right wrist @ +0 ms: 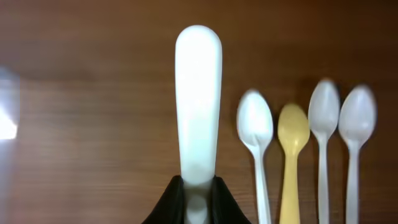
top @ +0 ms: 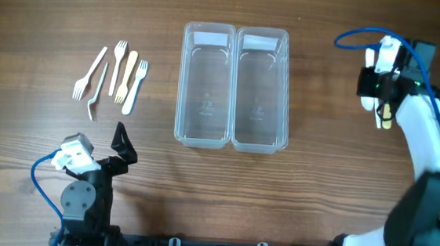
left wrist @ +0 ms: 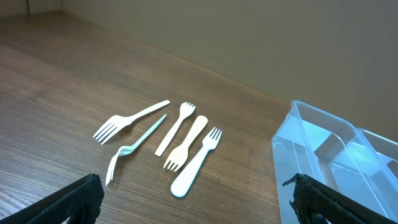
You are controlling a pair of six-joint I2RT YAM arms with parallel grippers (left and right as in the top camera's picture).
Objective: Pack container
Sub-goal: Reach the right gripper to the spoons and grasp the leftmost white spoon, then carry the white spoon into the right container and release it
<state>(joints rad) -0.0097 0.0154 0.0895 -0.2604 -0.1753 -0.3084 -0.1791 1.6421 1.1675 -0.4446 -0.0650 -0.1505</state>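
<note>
- The brown wood-grain table (top: pixel 40 14) carries everything; both arm bases sit at its near edge.
- Two clear rectangular plastic containers (top: pixel 205 98) stand side by side at the table's centre, their long walls touching and both empty. They lie between the two arms. In the left wrist view the right-hand one is cut off by the frame edge.
- The right gripper (right wrist: pixel 198 194) is off to the right of the containers, well apart from them and near the table's far-right part. Its black fingers are pinched tight on a white plastic utensil with a broad rounded end (right wrist: pixel 198 93). The pinched end is hidden between the fingers, so I cannot tell whether it is a fork or a spoon. From overhead the wrist and its camera cover the fingers.
- The left gripper (top: pixel 124 145) is raised near the front-left of the table with its jaws spread wide and nothing between them. The containers are to its right and farther back.
- Five plastic forks (left wrist: pixel 186 144), white, cream and translucent, lie loosely together left of the containers, ahead of the left gripper.
- Four plastic spoons (right wrist: pixel 292 130), white, yellow and two translucent, lie in a row just beside the held utensil. Their handles are cut off at the frame's bottom edge, and overhead they are mostly hidden under the arm.
</note>
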